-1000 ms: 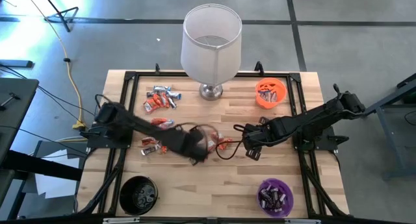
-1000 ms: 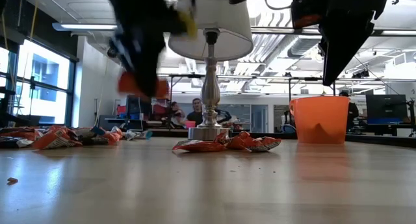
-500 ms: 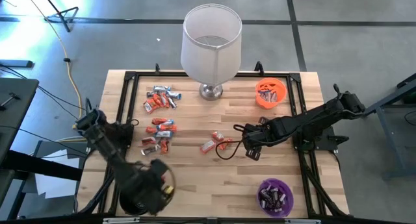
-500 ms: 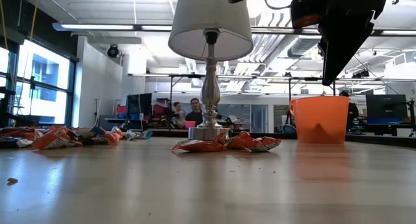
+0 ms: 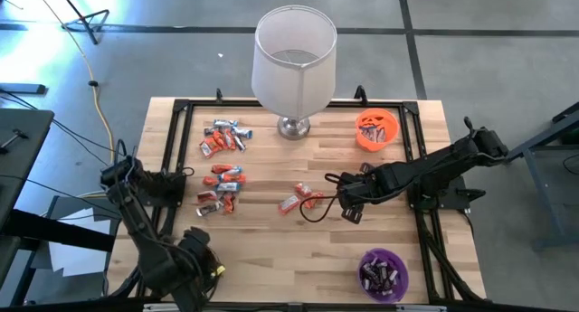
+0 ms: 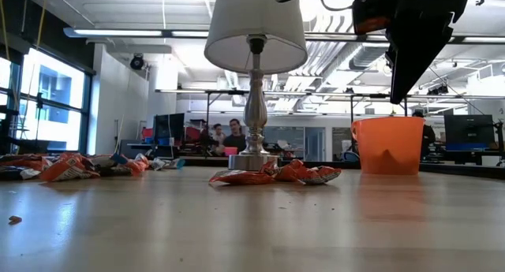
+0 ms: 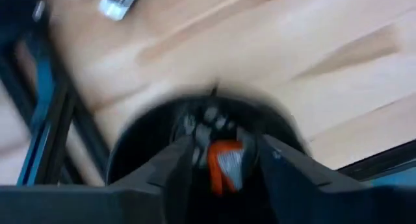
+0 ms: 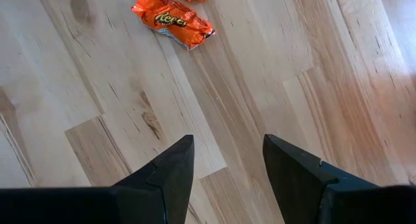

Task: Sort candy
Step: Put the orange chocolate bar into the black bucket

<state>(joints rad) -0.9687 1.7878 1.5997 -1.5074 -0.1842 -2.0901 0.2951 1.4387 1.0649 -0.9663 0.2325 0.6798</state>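
Table (image 5: 271, 249) of pale wood carries the candy in loose groups: silver and orange pieces (image 5: 223, 137) near the lamp base (image 5: 292, 127), a mixed cluster (image 5: 220, 190) toward the left, and orange pieces (image 5: 299, 198) at centre. Left gripper (image 7: 221, 160) hangs over the black bowl (image 7: 130, 152), fingers open above an orange-wrapped candy (image 7: 224, 160) inside it; right gripper (image 8: 224, 156) hovers near centre, fingers apart and empty. Each piece is judged light, with a crinkly, slippery wrapper; take hold across the firm middle, not the loose ends.
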